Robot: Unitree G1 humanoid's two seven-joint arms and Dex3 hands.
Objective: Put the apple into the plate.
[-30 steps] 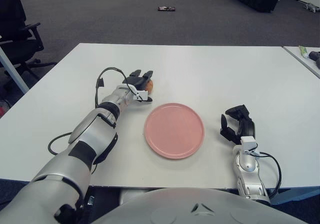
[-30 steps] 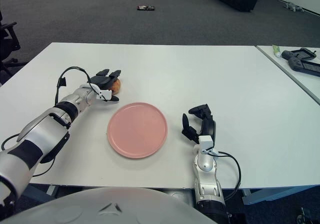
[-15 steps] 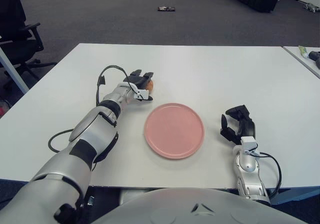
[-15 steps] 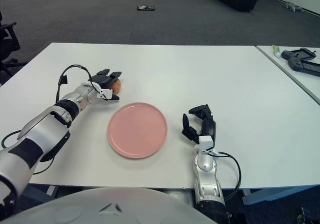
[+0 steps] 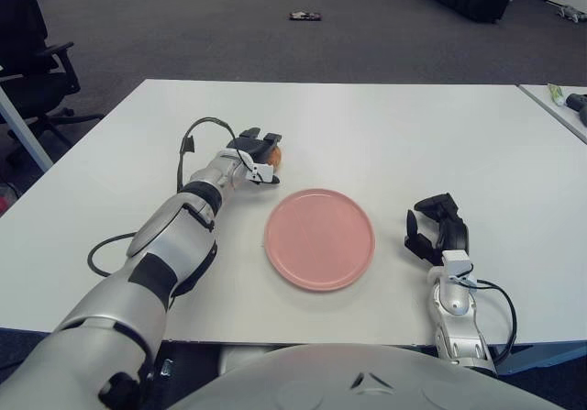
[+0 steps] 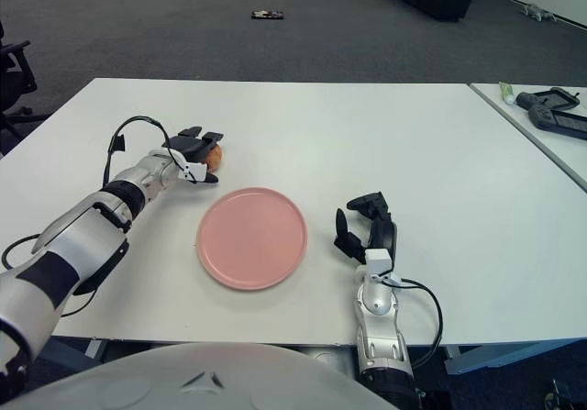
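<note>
- Your left hand (image 5: 254, 156) is reached out over the far-left part of the white table (image 5: 394, 135), with its dark fingers (image 5: 260, 138) spread open beside the apple (image 5: 276, 158).
- You can see the fingers close to the apple, but they have not closed round it.
- The apple sits on the table surface just beyond the far-left rim of the pink plate (image 5: 319, 238), close to the plate but not on it.
- The pink plate lies flat near the middle of the table, with nothing on it.
- Your right hand (image 5: 437, 229) rests on the table to the right of the plate, near the front edge, fingers loosely curled and holding nothing.
- At the far right, a second table (image 6: 550, 116) stands beside yours, carrying a dark device (image 6: 555, 112).
</note>
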